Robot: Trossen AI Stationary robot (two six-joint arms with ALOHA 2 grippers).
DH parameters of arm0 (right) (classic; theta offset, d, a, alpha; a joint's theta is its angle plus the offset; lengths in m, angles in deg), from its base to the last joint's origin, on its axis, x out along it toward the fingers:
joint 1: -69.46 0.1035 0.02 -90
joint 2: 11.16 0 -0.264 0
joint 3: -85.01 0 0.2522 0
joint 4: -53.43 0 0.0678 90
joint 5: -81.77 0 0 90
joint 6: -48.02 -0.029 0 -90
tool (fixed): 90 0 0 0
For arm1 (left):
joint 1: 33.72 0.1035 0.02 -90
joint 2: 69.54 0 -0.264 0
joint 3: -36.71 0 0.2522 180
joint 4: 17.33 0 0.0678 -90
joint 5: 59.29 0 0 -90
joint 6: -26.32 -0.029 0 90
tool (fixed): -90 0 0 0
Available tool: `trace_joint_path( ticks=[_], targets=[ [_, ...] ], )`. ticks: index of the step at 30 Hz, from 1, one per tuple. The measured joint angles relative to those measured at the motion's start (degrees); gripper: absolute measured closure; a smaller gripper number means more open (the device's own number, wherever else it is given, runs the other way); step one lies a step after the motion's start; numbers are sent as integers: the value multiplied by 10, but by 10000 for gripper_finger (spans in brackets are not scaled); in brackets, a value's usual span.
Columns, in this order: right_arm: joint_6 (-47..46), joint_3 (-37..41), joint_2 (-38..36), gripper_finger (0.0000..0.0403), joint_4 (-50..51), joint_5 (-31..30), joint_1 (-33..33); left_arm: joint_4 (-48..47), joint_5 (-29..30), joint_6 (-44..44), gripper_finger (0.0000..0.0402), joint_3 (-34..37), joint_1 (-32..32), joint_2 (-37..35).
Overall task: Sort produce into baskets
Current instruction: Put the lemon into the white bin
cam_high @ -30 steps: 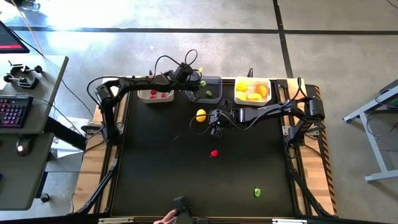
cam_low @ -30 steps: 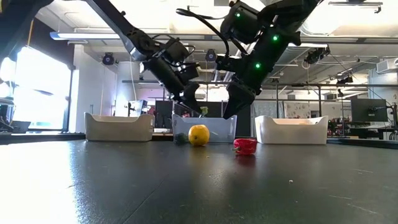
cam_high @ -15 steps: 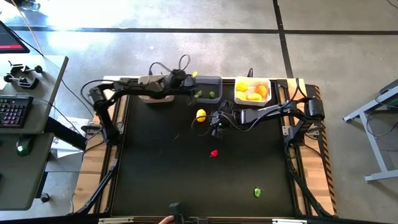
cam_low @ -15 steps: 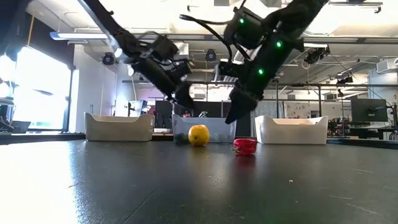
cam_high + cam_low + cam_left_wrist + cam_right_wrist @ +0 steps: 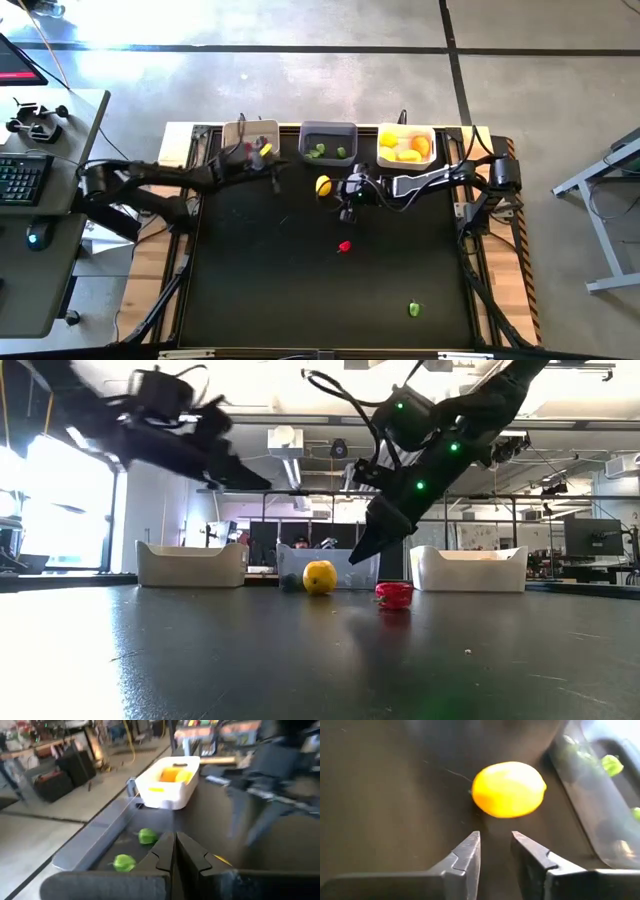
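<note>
In the low view the left arm's hand (image 5: 245, 478) is smeared by motion blur, so how its fingers stand cannot be read there. The high view shows the cream-white rectangular plastic basket (image 5: 251, 130) half covered by that arm; what lies inside is hidden. In the left wrist view the right arm (image 5: 280, 785) is a dark blur. The dark grey rectangular plastic basket (image 5: 600, 795) is cut off by the right wrist picture's edge, its small green pieces (image 5: 611, 764) out of focus.
</note>
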Motion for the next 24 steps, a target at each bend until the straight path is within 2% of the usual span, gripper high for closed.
trace_joint_path(
  ticks=[4,8,16,20,24],
  targets=[
    [-14,4,0,315,-30,9,0,55,0,7,399,78,-27,-49],
    [-70,1,0,315,-36,9,-1,89,10,35,399,130,-47,-74],
    [-116,-23,9,313,-56,9,-4,105,72,46,399,161,-61,-84],
    [-175,-47,31,280,-58,8,-4,105,73,47,399,161,-61,-84],
    [-257,-72,53,208,-38,-32,-4,100,74,51,399,161,-69,-84]
  ],
)
